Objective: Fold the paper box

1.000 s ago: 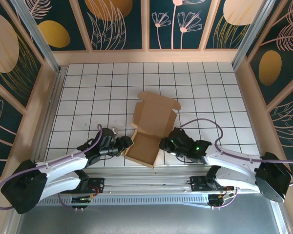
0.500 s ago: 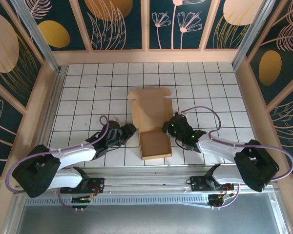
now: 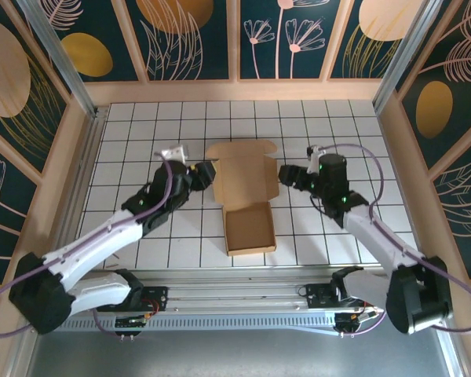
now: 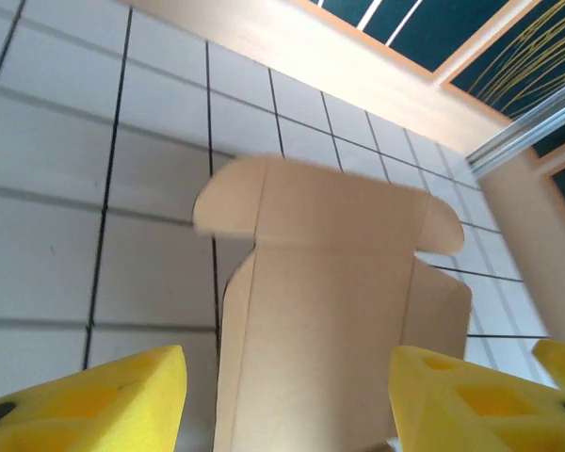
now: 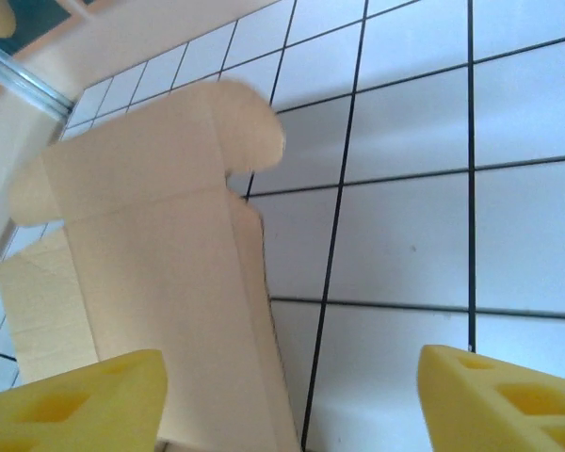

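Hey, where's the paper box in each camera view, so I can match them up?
Top external: the paper box lies mid-table, lid open toward the far wall.
Left wrist: the box is in the centre, rising from the bottom edge.
Right wrist: the box takes up the left half.
Shared landmark: the lid's end flap with rounded ears.

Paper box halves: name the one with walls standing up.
The near half, lower in the top view: walls stand around it like a tray. The far half is an unclosed lid panel with rounded tabs.
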